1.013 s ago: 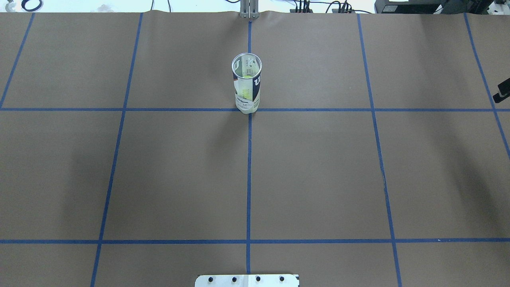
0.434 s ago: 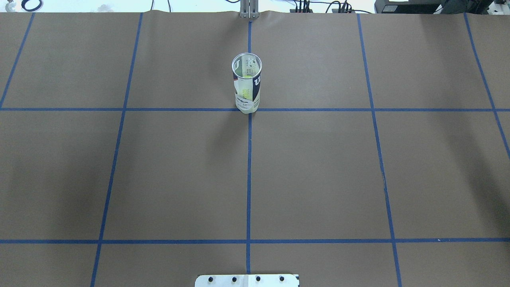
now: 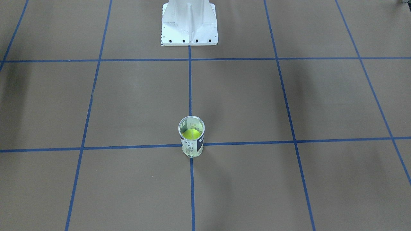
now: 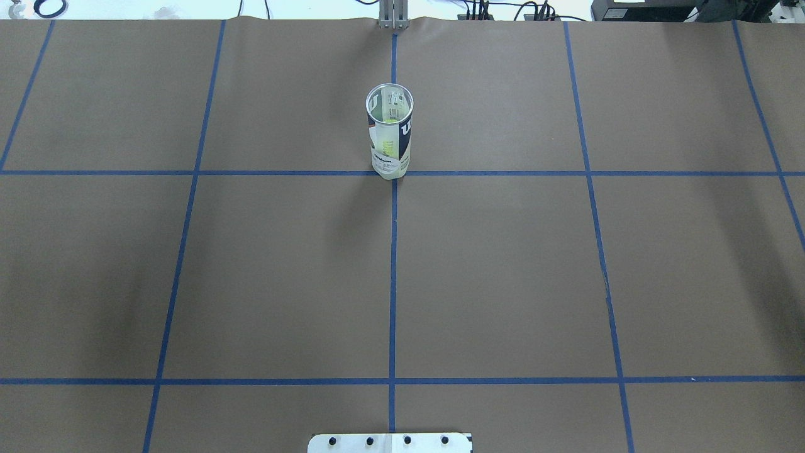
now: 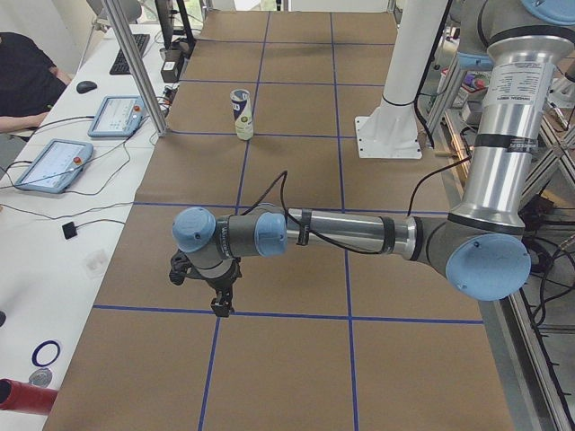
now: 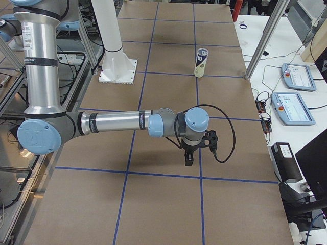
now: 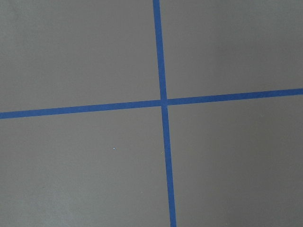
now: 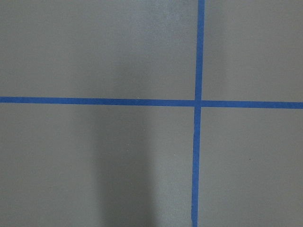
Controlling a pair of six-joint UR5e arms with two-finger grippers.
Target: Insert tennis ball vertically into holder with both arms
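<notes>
The holder [image 4: 390, 141], a clear can with a navy-and-white label, stands upright at the far middle of the table, on a blue tape cross. It also shows in the front view [image 3: 191, 146] and both side views [image 5: 240, 114] [image 6: 201, 62]. A yellow-green tennis ball [image 3: 190, 134] sits inside it. My left gripper [image 5: 218, 301] hangs over the table's left end and my right gripper [image 6: 188, 159] over the right end, both far from the holder. Both are open. The wrist views show only brown paper and blue tape.
The white pedestal base [image 3: 189, 22] stands at the robot's side of the table, also in the overhead view [image 4: 390, 442]. Blue tape lines [image 4: 393, 277] grid the brown paper. Tablets [image 5: 54, 164] and cables lie beyond the far edge, where a person sits [image 5: 22, 81].
A black gripper tip at the overhead view's right edge one second ago has moved out of that view. The holder and ball have not moved.
</notes>
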